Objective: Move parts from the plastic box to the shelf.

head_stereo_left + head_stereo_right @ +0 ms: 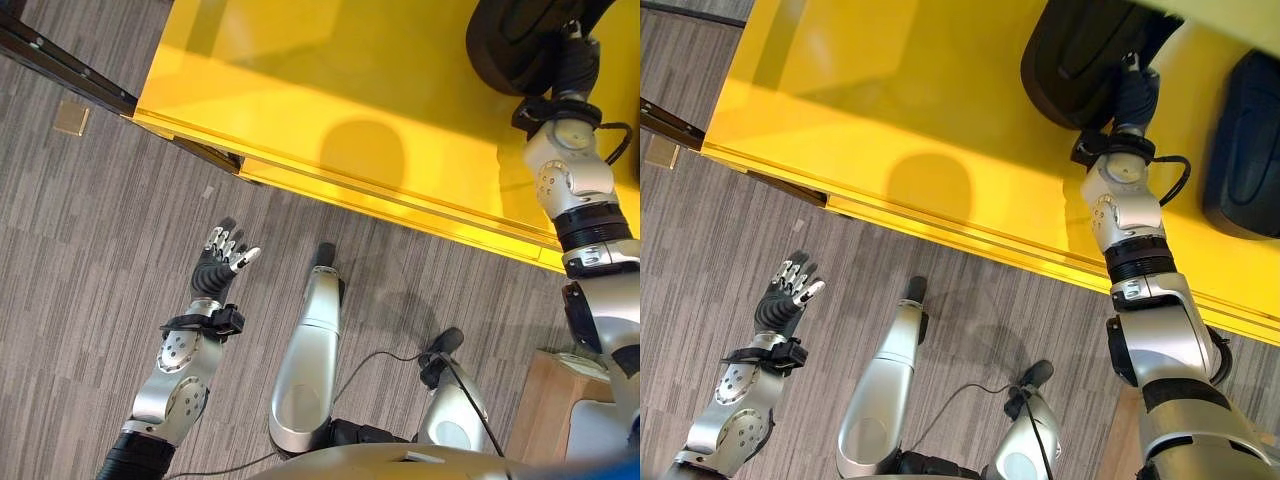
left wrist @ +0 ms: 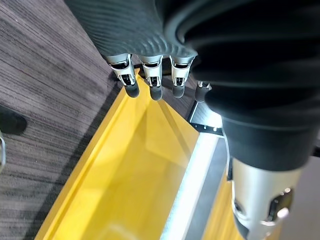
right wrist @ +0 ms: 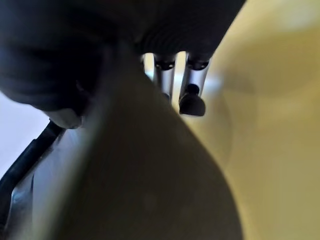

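Grey striped carpet floor [image 1: 90, 280] (small tan square [image 1: 71, 118] set in), black rail [image 1: 60, 62] alongside.

Place: a workshop or small factory floor, as far as the views tell.
Shelf: a broad yellow shelf [image 1: 330, 90] of painted metal with a raised lip, running from 10 o'clock to 3 o'clock across the head views.
Frame: dark metal rails [image 1: 60, 62] carrying the shelf at 10 o'clock.
Stored goods: large black moulded parts [image 1: 1080, 60] lying on the yellow surface at 1 o'clock, a second one [image 1: 1245, 150] at 3 o'clock.
Floor: grey striped carpet tiles [image 1: 90, 250], hard-wearing, with a small brass floor plate [image 1: 71, 118] at 9 o'clock.
Other: a pale wooden block or stand [image 1: 545, 400] at 4 o'clock.
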